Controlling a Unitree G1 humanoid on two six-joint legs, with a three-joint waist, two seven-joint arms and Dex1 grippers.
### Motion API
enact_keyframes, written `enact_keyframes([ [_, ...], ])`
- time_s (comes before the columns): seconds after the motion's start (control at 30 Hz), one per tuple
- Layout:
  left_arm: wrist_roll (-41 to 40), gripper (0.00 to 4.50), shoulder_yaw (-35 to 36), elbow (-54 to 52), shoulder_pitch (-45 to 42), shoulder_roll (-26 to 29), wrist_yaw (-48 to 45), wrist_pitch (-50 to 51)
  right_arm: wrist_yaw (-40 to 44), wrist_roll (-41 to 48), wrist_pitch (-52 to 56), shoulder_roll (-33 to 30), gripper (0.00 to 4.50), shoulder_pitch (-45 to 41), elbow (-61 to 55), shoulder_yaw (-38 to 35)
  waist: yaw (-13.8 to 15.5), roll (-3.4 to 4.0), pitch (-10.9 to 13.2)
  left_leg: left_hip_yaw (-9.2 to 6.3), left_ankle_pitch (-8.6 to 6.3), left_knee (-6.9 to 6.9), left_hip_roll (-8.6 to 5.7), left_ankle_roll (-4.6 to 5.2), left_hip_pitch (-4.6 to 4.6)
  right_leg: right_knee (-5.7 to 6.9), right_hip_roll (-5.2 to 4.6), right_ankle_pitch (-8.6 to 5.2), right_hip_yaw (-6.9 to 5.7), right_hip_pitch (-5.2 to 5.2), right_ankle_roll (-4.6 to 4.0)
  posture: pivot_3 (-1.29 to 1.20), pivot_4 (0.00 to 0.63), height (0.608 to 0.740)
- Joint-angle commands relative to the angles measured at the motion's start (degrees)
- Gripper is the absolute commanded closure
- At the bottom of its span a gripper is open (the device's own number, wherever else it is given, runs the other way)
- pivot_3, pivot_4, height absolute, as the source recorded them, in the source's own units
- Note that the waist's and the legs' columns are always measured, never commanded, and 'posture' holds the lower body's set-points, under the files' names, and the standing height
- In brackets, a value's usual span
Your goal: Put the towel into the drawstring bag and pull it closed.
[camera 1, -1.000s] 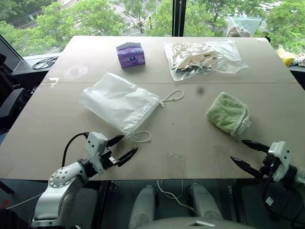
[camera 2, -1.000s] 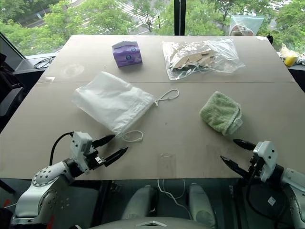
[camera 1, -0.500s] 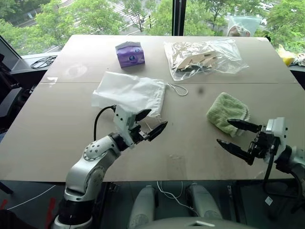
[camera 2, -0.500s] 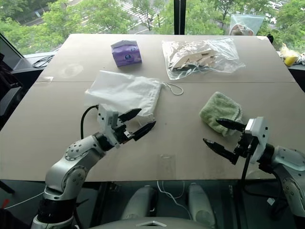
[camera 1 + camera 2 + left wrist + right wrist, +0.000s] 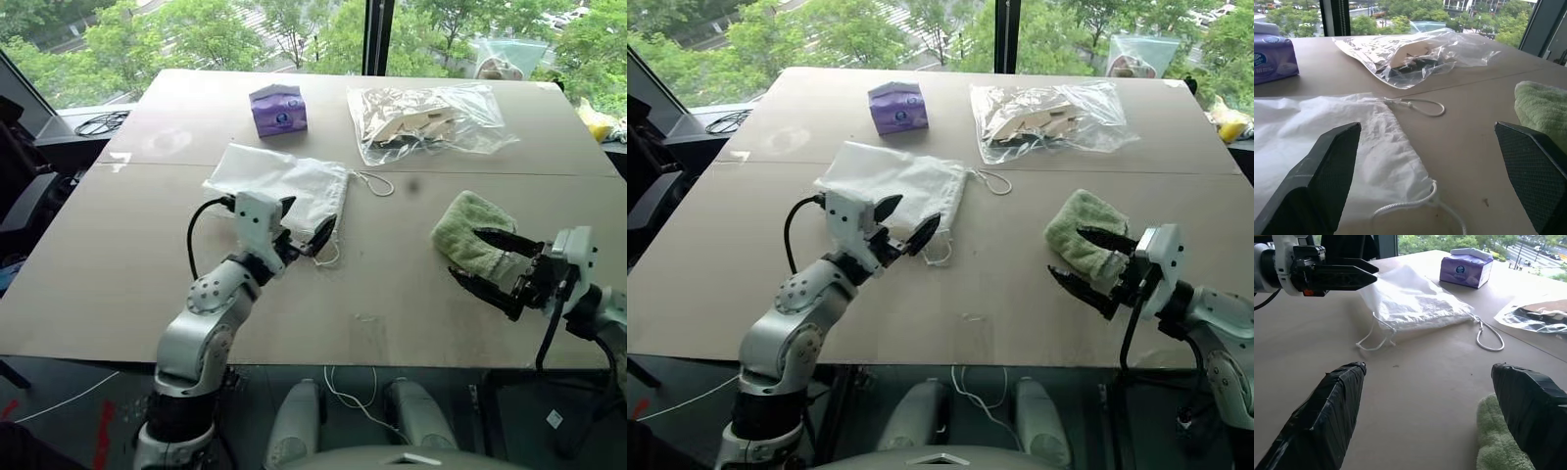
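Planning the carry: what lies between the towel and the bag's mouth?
Bare table, as the left eye view shows, between towel and bag.

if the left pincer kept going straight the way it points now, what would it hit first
Probably the table. The open left pincer points over the mouth end of the drawstring bag, toward the bare stretch between the cord loop and the towel. Farther along lies the clear plastic bag, though depth is hard to judge.

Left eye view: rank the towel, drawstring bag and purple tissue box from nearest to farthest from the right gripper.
1. towel, right at the right gripper
2. drawstring bag, mid-table toward the left
3. purple tissue box, far left
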Motion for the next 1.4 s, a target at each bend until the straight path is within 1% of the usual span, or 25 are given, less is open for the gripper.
enact_keyframes([
  [0.03,6.28,0.00,-3.63,3.38,-3.40,-2.63,6.15,1.38,-1.65,-0.77,-1.68,0.42,0.09,-0.87,-0.41,-2.05,-0.01,0.02,-0.01,-0.03,0.00,-0.04,0.00,0.00,-0.01,0.01,0.01,0.00,-0.01,-0.02,0.00,0.00,0.150,0.740],
  [0.17,13.14,0.00,-6.35,9.73,-7.11,-6.91,12.85,1.53,-3.28,-1.12,-1.61,1.07,0.09,-2.01,0.35,-2.47,-0.13,0.02,-0.01,-0.08,0.00,-0.09,0.00,0.00,-0.01,0.03,0.06,0.04,-0.03,-0.04,0.06,0.00,0.150,0.740],
  [0.3,16.43,0.00,-4.19,17.90,-11.23,-12.02,19.26,2.91,-4.51,-0.48,-1.28,2.05,0.09,-4.03,1.72,-2.83,-0.01,0.02,-0.01,-0.11,0.00,0.03,-0.02,0.00,-0.08,0.03,0.06,0.02,-0.04,-0.04,0.02,0.00,0.150,0.740],
  [0.43,18.56,0.00,-5.21,23.61,-14.26,-13.80,19.70,2.55,-4.27,0.80,-0.47,2.20,0.09,-5.32,3.82,-3.77,-0.03,0.02,-0.01,-0.13,0.01,0.08,-0.04,0.01,-0.12,0.05,0.06,0.03,-0.04,-0.04,0.05,0.00,0.150,0.740],
  [0.53,20.70,0.00,-6.68,27.24,-16.21,-14.20,19.90,4.32,-1.11,1.20,-0.14,0.70,0.09,-5.15,6.36,-3.83,0.02,0.02,-0.01,-0.16,0.01,0.07,-0.06,0.01,-0.15,0.05,0.06,0.07,-0.06,-0.04,0.11,0.00,0.150,0.740],
  [0.63,22.22,0.00,-7.49,29.73,-17.64,-14.63,19.60,3.21,5.13,-0.63,-1.08,-3.10,0.09,-5.48,10.86,-2.43,0.01,0.03,-0.01,-0.18,0.01,0.07,-0.10,0.01,-0.19,0.04,0.03,0.15,-0.07,-0.05,0.22,0.00,0.150,0.740],
  [0.73,23.25,0.00,-8.32,30.60,-18.77,-15.28,19.10,2.76,10.45,-1.15,-1.16,-6.32,0.09,-7.81,16.05,-1.33,-0.05,0.02,-0.01,-0.18,0.01,0.07,-0.10,0.01,-0.20,0.04,0.02,0.16,-0.07,-0.05,0.23,0.00,0.150,0.740],
  [0.97,26.14,0.00,-6.93,29.29,-18.79,-15.44,21.59,6.82,14.80,-2.60,-1.61,-6.88,0.09,-12.69,21.23,0.26,-0.16,0.03,-0.01,-0.20,0.01,0.06,-0.10,0.00,-0.11,0.12,0.05,0.15,-0.07,-0.05,0.24,0.00,0.150,0.740],
  [1.07,27.63,0.80,-6.33,27.87,-17.88,-14.65,22.47,9.63,15.29,-3.09,-1.87,-6.48,0.00,-13.43,21.92,0.59,-0.11,0.03,-0.01,-0.20,0.01,0.06,-0.10,0.00,-0.14,0.12,0.04,0.16,-0.07,-0.05,0.25,0.00,0.150,0.740],
  [1.13,28.47,1.57,-5.94,26.75,-17.12,-13.96,22.72,11.46,15.39,-3.27,-1.91,-6.19,0.00,-13.53,21.83,0.71,-0.09,0.03,-0.01,-0.21,0.01,0.06,-0.11,0.00,-0.16,0.12,0.03,0.17,-0.08,-0.05,0.25,0.00,0.150,0.740],
  [1.3,30.41,3.99,-5.39,24.55,-16.26,-12.84,23.70,9.55,15.29,-3.55,-2.27,-5.58,0.00,-13.04,21.42,0.74,-0.04,0.03,-0.01,-0.22,0.01,0.07,-0.11,0.00,-0.15,0.12,0.02,0.18,-0.10,-0.05,0.24,0.00,0.150,0.740],
  [1.33,30.77,4.34,-5.55,24.16,-16.10,-12.44,23.51,8.43,15.23,-3.61,-2.38,-5.47,0.00,-12.91,21.37,0.69,-0.05,0.03,-0.01,-0.22,0.01,0.07,-0.11,0.00,-0.15,0.13,0.02,0.18,-0.10,-0.05,0.25,0.00,0.150,0.740],
  [1.37,31.22,4.47,-5.71,23.68,-15.77,-11.94,23.40,7.23,15.09,-3.67,-2.50,-5.34,0.00,-12.83,21.33,0.55,-0.04,0.03,-0.01,-0.22,0.01,0.08,-0.11,0.00,-0.14,0.14,0.02,0.18,-0.09,-0.05,0.25,0.00,0.150,0.740],
  [1.4,31.50,4.47,-5.81,23.32,-15.38,-11.41,23.14,5.90,14.94,-3.70,-2.52,-5.20,0.00,-12.77,21.29,0.40,-0.05,0.03,-0.01,-0.21,0.01,0.08,-0.11,0.00,-0.13,0.15,0.01,0.18,-0.09,-0.05,0.24,0.00,0.150,0.740],
])
